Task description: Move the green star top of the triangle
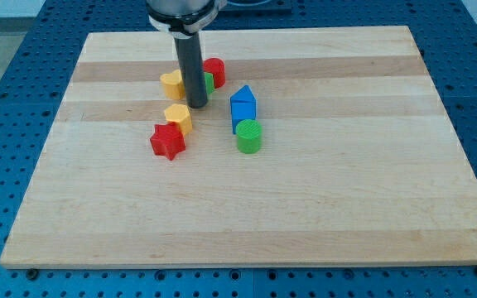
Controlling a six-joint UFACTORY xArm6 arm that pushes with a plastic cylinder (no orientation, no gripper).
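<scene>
green star (209,81) mostly hidden behind my tip (197,105), left of the blue triangle (243,95); no jaws fitted, nothing held.

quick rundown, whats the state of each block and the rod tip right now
my tip: down on the board, right against the green block
green block: mostly hidden behind the rod, shape unclear
red cylinder: upright
yellow block: flat, left of the rod
yellow hexagon: touching the red star
red star: flat
blue triangle: just behind the blue cube
blue cube: flat
green cylinder: upright
</scene>
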